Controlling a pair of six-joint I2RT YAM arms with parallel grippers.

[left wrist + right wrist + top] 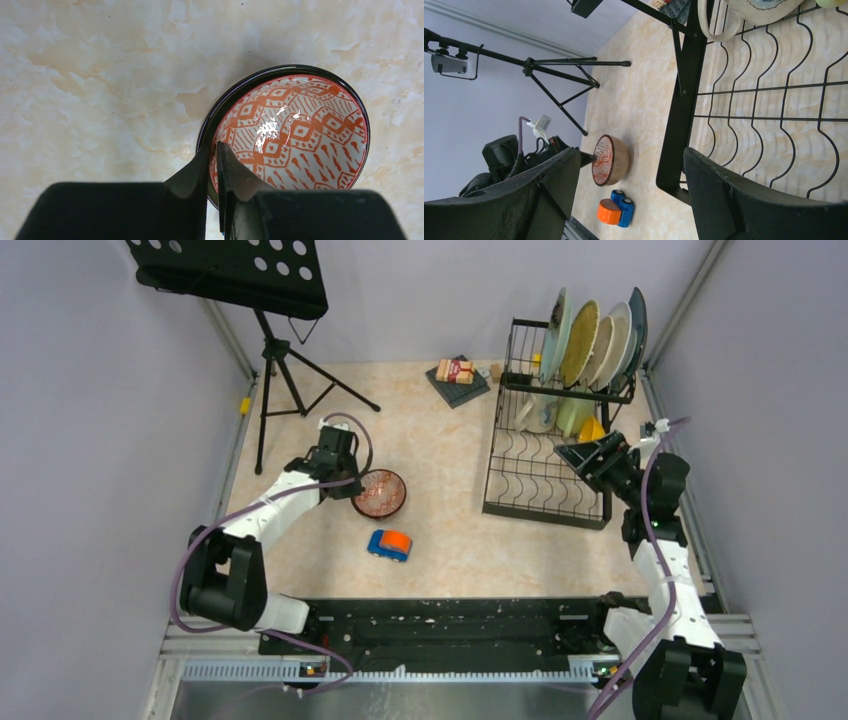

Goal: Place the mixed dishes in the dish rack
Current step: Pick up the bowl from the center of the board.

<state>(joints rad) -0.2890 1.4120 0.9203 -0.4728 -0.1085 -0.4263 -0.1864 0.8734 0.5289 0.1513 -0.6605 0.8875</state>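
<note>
The orange-patterned bowl sits inside a dark-rimmed bowl (379, 493) on the table left of centre. It also shows in the left wrist view (300, 135) and the right wrist view (611, 160). My left gripper (352, 485) (214, 162) is shut on the bowl's near-left rim, one finger inside and one outside. The black dish rack (545, 480) stands at the right. Several round plates and a dark plate (590, 340) stand in its upper tier, with two mugs (555, 415) below them. My right gripper (578, 453) (631, 152) is open and empty above the rack's slotted base (679, 125).
A blue-and-orange toy car (389, 544) (616, 210) lies just in front of the bowl. A music stand on a tripod (270, 350) stands at the back left. A packet on a dark mat (457, 373) lies left of the rack's back end.
</note>
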